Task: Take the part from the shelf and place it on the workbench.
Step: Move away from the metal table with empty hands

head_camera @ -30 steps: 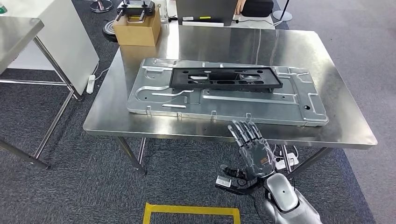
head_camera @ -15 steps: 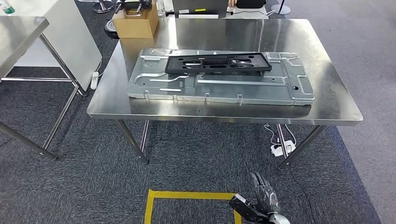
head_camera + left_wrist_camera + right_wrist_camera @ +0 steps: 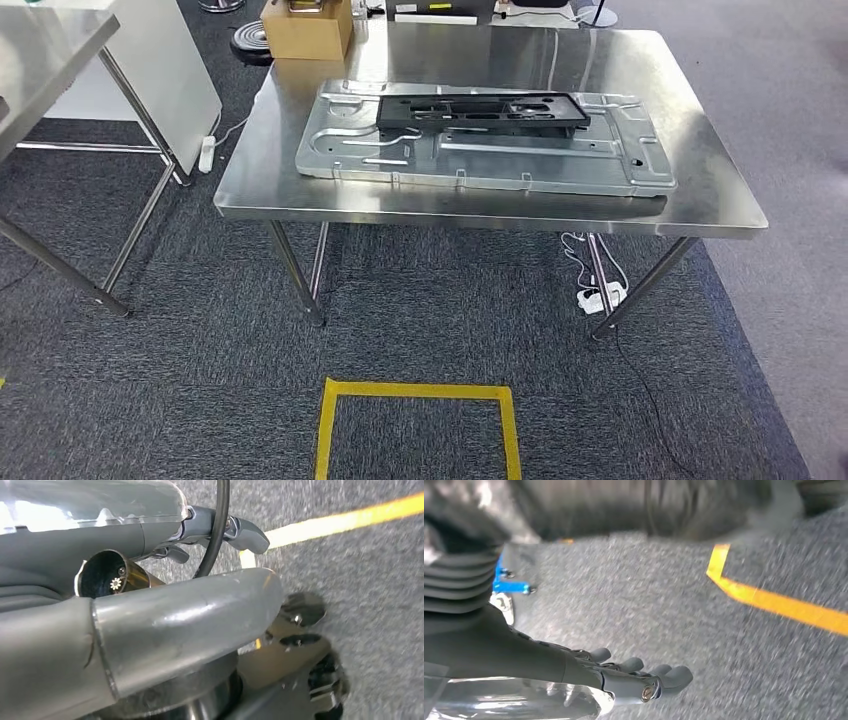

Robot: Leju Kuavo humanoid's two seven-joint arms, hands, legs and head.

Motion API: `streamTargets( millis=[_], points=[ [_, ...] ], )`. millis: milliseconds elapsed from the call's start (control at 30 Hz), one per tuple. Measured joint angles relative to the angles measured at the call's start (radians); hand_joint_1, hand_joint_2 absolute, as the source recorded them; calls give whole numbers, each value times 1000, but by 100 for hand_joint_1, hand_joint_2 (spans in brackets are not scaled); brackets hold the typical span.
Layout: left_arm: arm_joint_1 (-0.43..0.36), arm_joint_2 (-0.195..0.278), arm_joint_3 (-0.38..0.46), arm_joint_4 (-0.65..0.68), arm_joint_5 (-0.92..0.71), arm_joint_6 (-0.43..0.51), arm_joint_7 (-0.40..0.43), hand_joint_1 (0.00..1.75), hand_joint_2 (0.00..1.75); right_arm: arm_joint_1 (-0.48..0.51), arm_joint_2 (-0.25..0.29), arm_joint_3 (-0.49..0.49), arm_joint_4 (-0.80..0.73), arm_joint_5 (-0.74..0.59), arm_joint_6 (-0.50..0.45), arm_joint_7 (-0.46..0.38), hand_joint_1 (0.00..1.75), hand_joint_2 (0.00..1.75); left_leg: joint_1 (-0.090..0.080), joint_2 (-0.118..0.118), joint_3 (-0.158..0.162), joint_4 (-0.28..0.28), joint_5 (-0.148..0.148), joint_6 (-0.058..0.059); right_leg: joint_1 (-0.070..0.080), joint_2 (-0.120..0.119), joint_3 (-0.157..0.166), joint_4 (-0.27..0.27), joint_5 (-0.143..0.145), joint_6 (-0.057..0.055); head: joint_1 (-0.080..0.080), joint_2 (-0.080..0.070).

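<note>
Carpet on the left is showing beneath the left hand point(image 3: 210, 615), hanging beside the body; whether its fingers are spread or curled I cannot tell. Ahead, the workbench point(image 3: 300, 190) is carrying a large metal panel point(image 3: 620, 170), and the black part point(image 3: 480, 110) is lying flat on that panel toward the far edge. To the right, the right hand point(image 3: 624, 677) is hanging over the carpet, fingers loosely extended and holding nothing. Placement is looking finished; nothing seems to be remaining.
</note>
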Motion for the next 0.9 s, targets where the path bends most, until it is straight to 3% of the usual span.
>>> streamTargets(
  millis=[33, 100, 167, 200, 267, 300, 367, 433, 467, 500, 533, 600, 667, 700, 733, 800, 833, 900],
  points=[
    [-1, 0, 0, 0, -2, -3, -2, 0, 0, 0, 3, -9, 3, 5, 1, -12, 0, 0, -1, 1, -14, 6, 6, -1, 0, 0, 26, -10, 20, -1, 0, 0],
    [-2, 0, 0, 0, -4, -9, -7, 0, 0, -3, 5, -22, 6, 12, 3, -28, 0, 0, -1, -1, -40, 22, 16, -6, 0, 1, 126, -132, 60, -7, 0, 0],
    [-4, -1, 0, 0, -6, -12, -11, 0, 0, -7, 6, -32, 8, 17, 6, -36, 0, 0, -4, -1, -58, 36, 24, -15, 5, 2, 209, -260, 59, -13, 0, 0],
    [-5, -1, 0, 0, -7, -12, -11, 0, 0, -9, 7, -36, 9, 18, 6, -38, 0, 0, -4, -1, -62, 40, 30, -20, 8, 3, 223, -288, 51, -15, 0, 0],
    [-6, -1, 0, 0, -7, -13, -12, 0, 0, -10, 11, -40, 13, 20, 7, -41, 0, 0, -5, -2, -68, 41, 40, -33, 9, 2, 217, -296, 58, -23, 0, 0],
    [-6, -1, 0, 0, -7, -14, -14, 0, 0, -11, 13, -42, 15, 20, 7, -40, 0, 0, -4, -4, -74, 47, 31, -40, 6, 0, 209, -298, 65, -30, 0, 0],
    [-6, -1, 0, 0, -7, -16, -18, 0, 0, -13, 18, -46, 18, 20, 8, -35, 0, 0, -1, -9, -98, 101, -33, -52, 2, -4, 188, -302, 84, -45, 0, 0],
    [-5, -1, 0, 0, -6, -19, -22, 0, 0, -13, 19, -52, 20, 20, 9, -26, 0, 0, 2, -10, -133, 221, -123, -60, 3, -4, 163, -302, 101, -52, 0, 0],
    [-4, -1, 0, 0, -5, -20, -23, 0, 0, -13, 20, -55, 21, 20, 9, -23, 0, 0, 3, -10, -145, 280, -146, -62, 4, -4, 150, -300, 111, -52, 0, 0],
    [-3, -1, 0, 0, -5, -20, -24, 0, 0, -13, 21, -57, 22, 20, 10, -20, 0, 0, 3, -10, -146, 318, -145, -63, 5, -4, 137, -299, 120, -51, 0, 0],
    [-3, -1, 0, 0, -5, -20, -24, 0, 0, -12, 22, -58, 23, 20, 10, -18, 0, 0, 3, -10, -132, 324, -121, -62, 5, -4, 124, -296, 130, -49, 0, 0],
    [-4, -1, 0, 0, -4, -20, -24, 0, 0, -13, 25, -58, 24, 21, 11, -14, 0, 0, 3, -12, -49, 232, -64, -53, 7, -2, 102, -291, 146, -45, 0, 0],
    [-6, 0, 0, 0, -4, -20, -24, 0, 0, -13, 29, -58, 25, 23, 10, -12, 0, 0, -1, -15, 57, 82, -67, -40, 10, -1, 91, -285, 159, -37, 0, 0],
    [-7, 0, 1, 0, -4, -20, -24, 0, 0, -13, 30, -58, 25, 23, 10, -12, 0, 0, -3, -16, 88, 31, -83, -35, 11, 0, 88, -284, 166, -32, 0, 0],
    [-8, 0, 1, 0, -5, -20, -24, 0, 0, -13, 31, -59, 25, 25, 10, -13, 0, 0, -6, -16, 100, 3, -94, -31, 12, -1, 86, -284, 173, -26, 0, 0],
    [-7, 0, 1, 0, -5, -20, -25, 0, 0, -13, 32, -59, 26, 28, 10, -15, 0, 0, -4, -13, 96, -12, -89, -17, 11, 0, 81, -281, 179, -13, 0, 0],
    [-7, 0, 2, 0, -6, -19, -25, 0, 0, -12, 32, -60, 26, 29, 9, -16, 0, 0, -3, -10, 92, -15, -80, -8, 11, 1, 73, -264, 165, -9, 1, 0],
    [-5, -1, 2, 0, -8, -19, -26, 0, 0, -10, 32, -60, 27, 30, 9, -17, 0, 0, 0, -4, 78, -17, -64, 6, 8, 4, 35, -169, 93, -3, 1, 0]
  ],
)
